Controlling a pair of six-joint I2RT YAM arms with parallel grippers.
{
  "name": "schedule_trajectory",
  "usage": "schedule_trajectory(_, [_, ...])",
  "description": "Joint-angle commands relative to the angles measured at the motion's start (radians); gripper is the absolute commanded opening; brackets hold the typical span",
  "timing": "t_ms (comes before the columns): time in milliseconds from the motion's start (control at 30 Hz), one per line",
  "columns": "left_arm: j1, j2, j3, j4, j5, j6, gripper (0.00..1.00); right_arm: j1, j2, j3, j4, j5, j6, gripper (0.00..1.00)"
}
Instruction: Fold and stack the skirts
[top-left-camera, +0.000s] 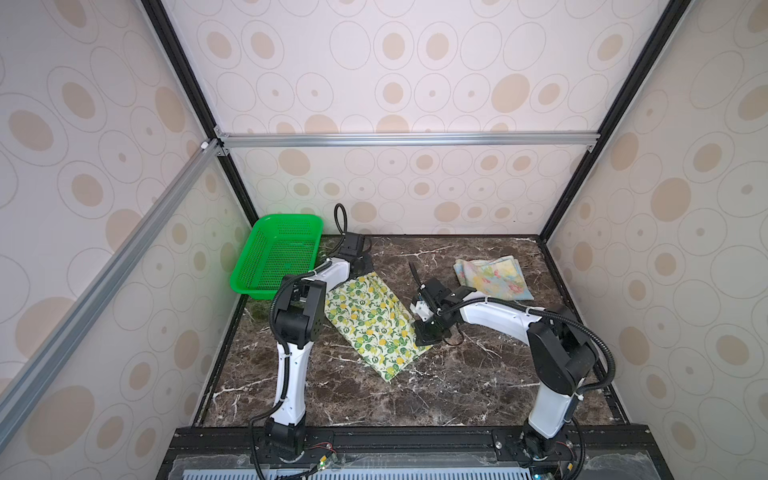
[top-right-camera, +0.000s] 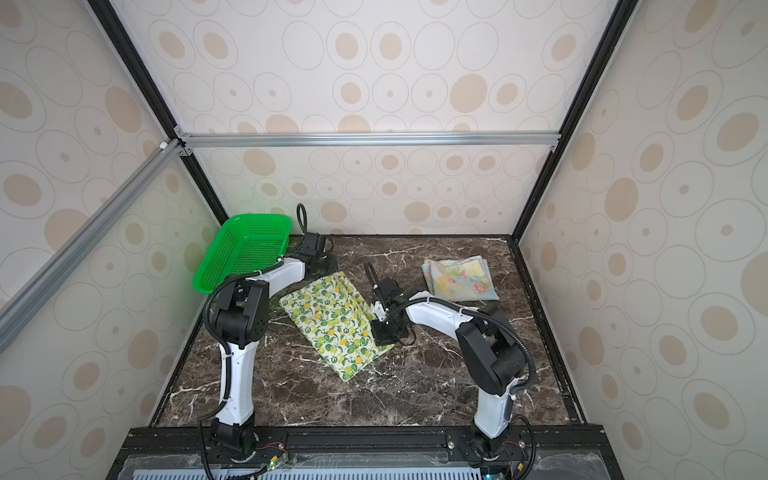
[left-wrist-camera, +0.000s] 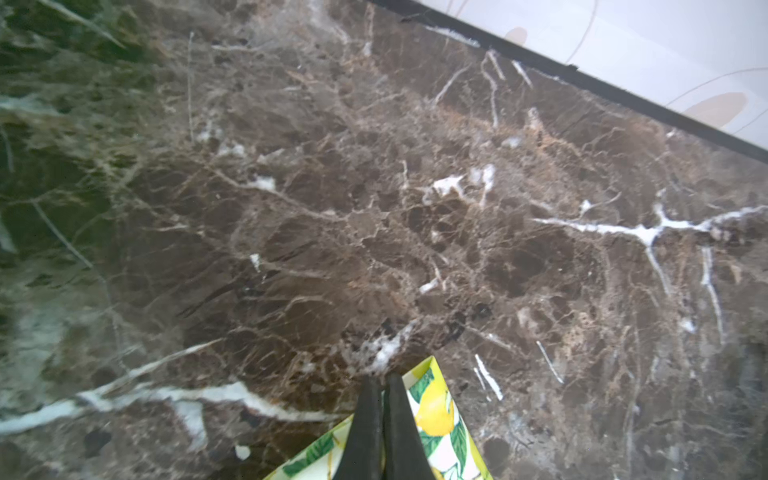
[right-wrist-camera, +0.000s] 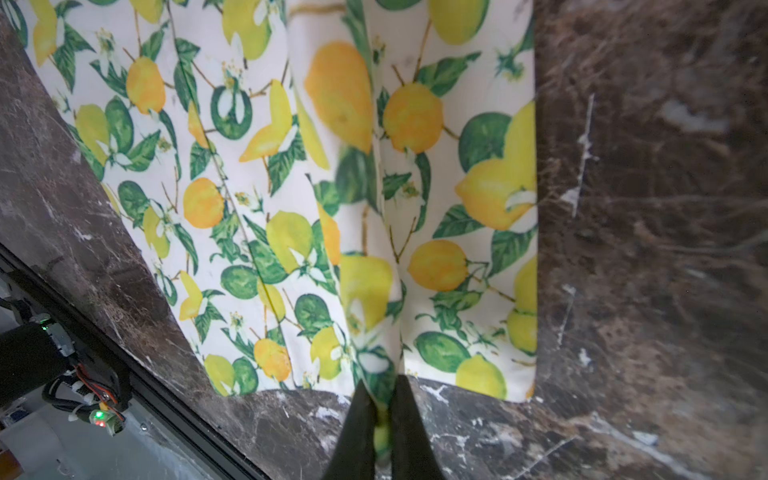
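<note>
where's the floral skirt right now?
In both top views the folded floral skirt lies on the far right of the marble table, apart from the lemon skirt at centre-left.

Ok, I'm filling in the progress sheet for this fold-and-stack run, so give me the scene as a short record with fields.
lemon skirt: lying flat on the table, middle, not yet stacked
floral skirt: folded, far right, lying apart
left gripper: shut on the lemon skirt's far corner
right gripper: shut on the lemon skirt's right edge
green basket: far left, empty
</note>
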Motion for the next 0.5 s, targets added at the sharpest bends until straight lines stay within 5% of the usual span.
schedule_trajectory(0, [-0.004, 0.011, 0.007, 0.069, 0.041, -0.014, 0.00, -0.015, 0.014, 0.020, -0.037, 0.041, -0.017, 0.10])
schedule_trajectory(467, [-0.006, -0.011, -0.033, 0.136, 0.088, -0.026, 0.00, -0.024, 0.009, 0.016, -0.032, 0.042, -0.010, 0.10])
